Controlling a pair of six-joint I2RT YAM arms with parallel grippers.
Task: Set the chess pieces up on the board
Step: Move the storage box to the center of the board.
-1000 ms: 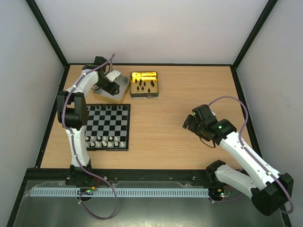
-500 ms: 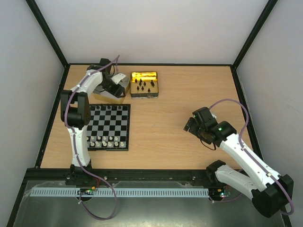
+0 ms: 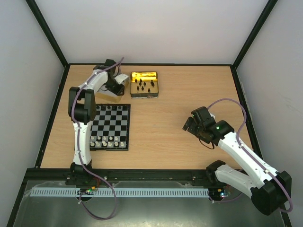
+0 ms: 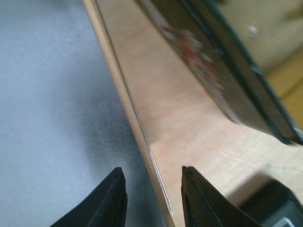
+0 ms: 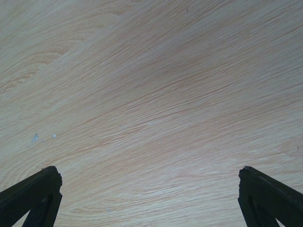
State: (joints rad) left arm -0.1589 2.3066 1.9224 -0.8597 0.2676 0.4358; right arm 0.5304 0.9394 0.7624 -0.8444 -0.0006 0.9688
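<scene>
Left gripper [image 3: 122,84] lowering onto rim of box beside gold tin [image 3: 144,75], jaws narrowly parted, empty; box's rim just between them. Right gripper [image 3: 189,124] hanging wide open (nothing between). Likely fetching; next, pinching box by its rim.

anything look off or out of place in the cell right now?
Nothing looks spilled, toppled or damaged. The small black-and-pale checked chessboard lies flat and straight. The one mismatch is that several tiny black chess pieces stand inside the shiny gold tin rather than on the board.
</scene>
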